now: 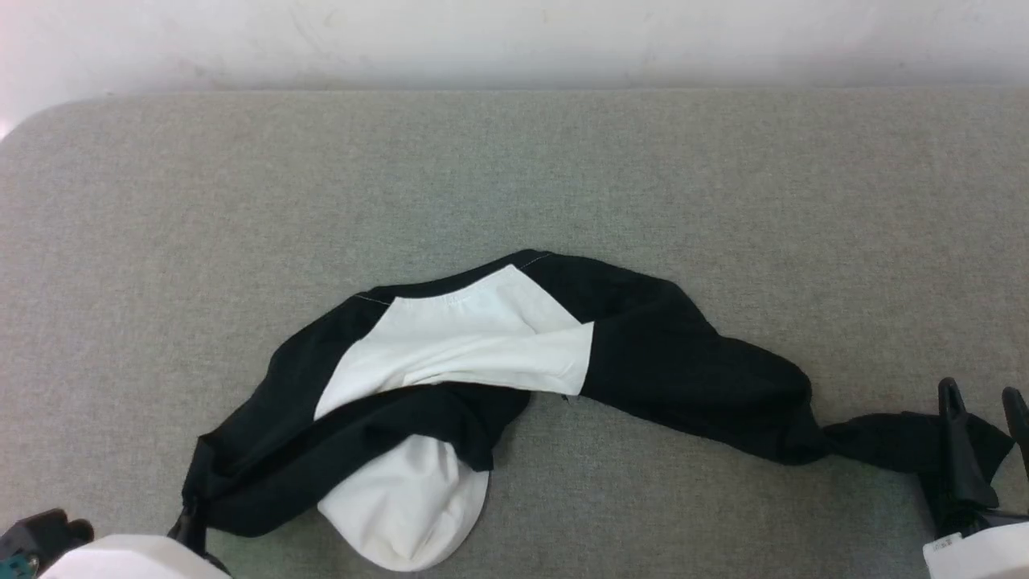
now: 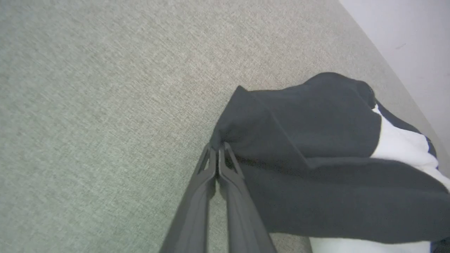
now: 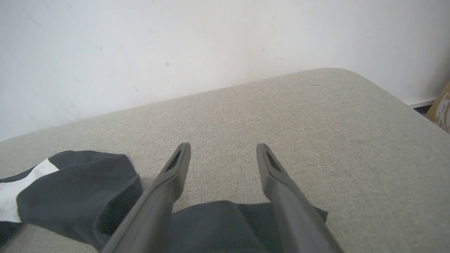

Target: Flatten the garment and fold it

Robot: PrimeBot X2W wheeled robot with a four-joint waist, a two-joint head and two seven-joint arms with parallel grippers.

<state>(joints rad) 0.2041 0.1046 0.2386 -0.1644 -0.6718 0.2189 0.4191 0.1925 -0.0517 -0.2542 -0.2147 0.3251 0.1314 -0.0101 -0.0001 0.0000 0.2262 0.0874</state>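
Nearest me, low on my left: my left gripper [image 2: 218, 149] has its two fingers pressed together, no gap at the tips. They are pinched on the black edge of the garment [image 1: 675, 346]. In the head view the cloth gathers to a narrow point at that pinch, just beside my pale forearm [image 1: 129, 559].

Low on my right: my right gripper [image 1: 982, 394] has its fingers spread wide, parallel, tips pointing away from me. It grips nothing. A black end of the garment lies on the surface under and between the lower part of the fingers. The fingertips [image 3: 184, 147] stand over bare surface beyond the cloth's edge.

Between the two grippers: the garment runs across the near half of the surface [image 1: 514, 177] in a crumpled arch, from the pinch on my left to the twisted black end on my right. A white lobe bulges toward me, left of centre. Above it a black fold crosses, then a white panel with a seamed edge. The right part is all black, bunched, narrowing to a twist near my right gripper.

Farther: the grey woven surface, rounded corners at the far side.

Farthest: a pale wall [image 1: 514, 40] behind the surface.
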